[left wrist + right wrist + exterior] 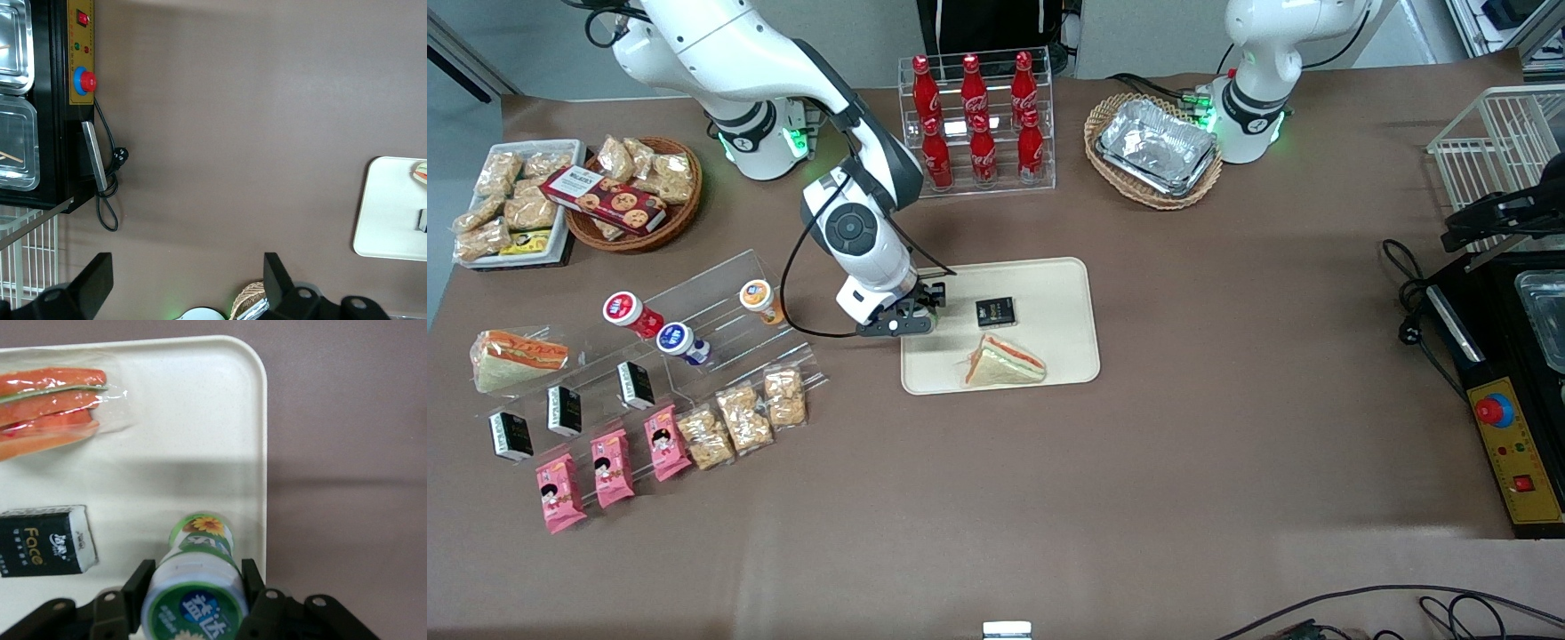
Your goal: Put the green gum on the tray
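My right arm's gripper (923,313) hangs over the cream tray (1049,284), at the tray's end toward the working arm. It is shut on the green gum (197,587), a small bottle with a white-and-green lid, and one black finger (139,585) presses on each side of the lid. In the wrist view the bottle's pale body points down at the tray (200,420), close to its rim. From the front the gripper mostly hides the gum. The tray also shows in the left wrist view (390,207).
A wrapped sandwich (1003,363) and a small black box (995,312) lie on the tray. A clear stand with orange-lidded (758,298), blue-lidded (677,340) and red-lidded (626,310) bottles sits toward the working arm's end. Cola bottles (974,120) and a basket of foil trays (1156,149) stand farther from the camera.
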`<action>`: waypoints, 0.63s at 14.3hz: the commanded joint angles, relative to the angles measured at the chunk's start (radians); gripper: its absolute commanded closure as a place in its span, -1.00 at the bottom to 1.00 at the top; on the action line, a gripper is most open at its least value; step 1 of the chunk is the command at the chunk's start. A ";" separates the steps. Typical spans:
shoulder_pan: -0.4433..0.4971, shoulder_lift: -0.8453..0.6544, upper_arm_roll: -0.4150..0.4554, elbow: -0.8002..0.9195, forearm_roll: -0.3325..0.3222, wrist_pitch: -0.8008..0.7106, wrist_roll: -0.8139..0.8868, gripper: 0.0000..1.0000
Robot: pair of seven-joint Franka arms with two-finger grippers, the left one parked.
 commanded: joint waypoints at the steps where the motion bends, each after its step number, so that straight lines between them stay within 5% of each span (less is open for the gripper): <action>1: 0.013 0.026 -0.008 0.004 0.015 0.049 0.014 0.18; 4: 0.013 0.033 -0.008 0.004 0.015 0.050 0.034 -0.09; 5: 0.013 0.039 -0.008 0.004 0.015 0.052 0.035 -0.49; 9: -0.002 0.027 -0.011 0.006 0.015 0.046 0.034 -0.95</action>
